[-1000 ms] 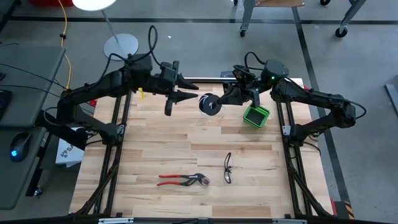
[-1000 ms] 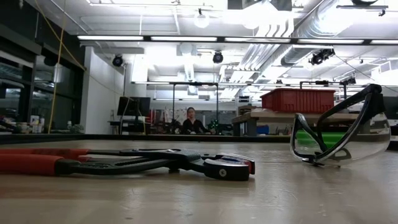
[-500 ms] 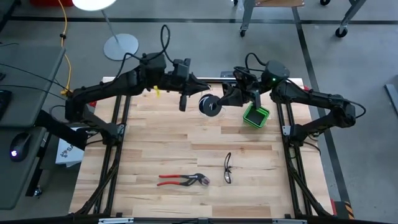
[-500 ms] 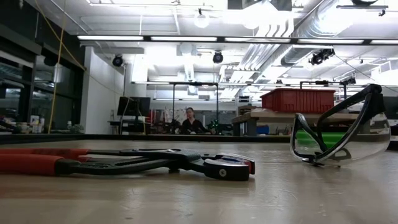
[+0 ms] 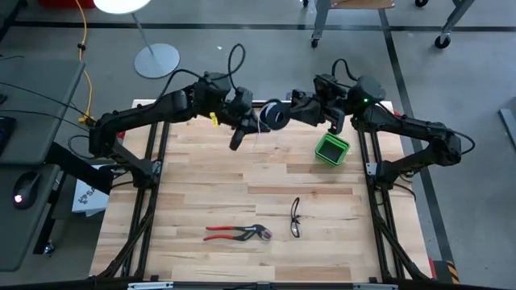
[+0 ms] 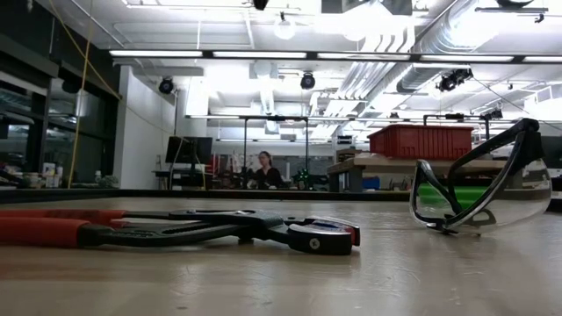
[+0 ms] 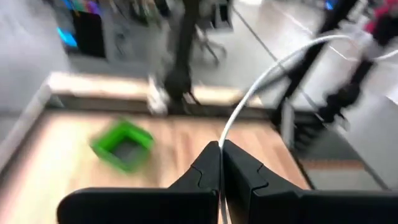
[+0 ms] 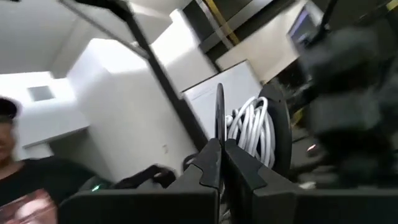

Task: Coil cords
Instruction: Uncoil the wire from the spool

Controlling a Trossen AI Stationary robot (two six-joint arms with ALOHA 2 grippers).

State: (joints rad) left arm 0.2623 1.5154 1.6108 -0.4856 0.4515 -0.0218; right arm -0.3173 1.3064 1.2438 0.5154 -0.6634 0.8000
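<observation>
1. The coiling looks well along: several white loops of the cord already sit on the black spool, but a free length is not yet wound.
2. The spool hangs above the far edge of the tabletop.
3. The right gripper reaches inward, jaws pinching the spool's rim.
4. The left gripper points inward beside the spool, jaws pressed on the cord.

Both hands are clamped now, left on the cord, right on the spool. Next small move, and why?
Probably sweep the left hand around the spool to lay another wrap. It pinches the white cord close by, and the right hand holds the spool's flange, with coils already wound.
</observation>
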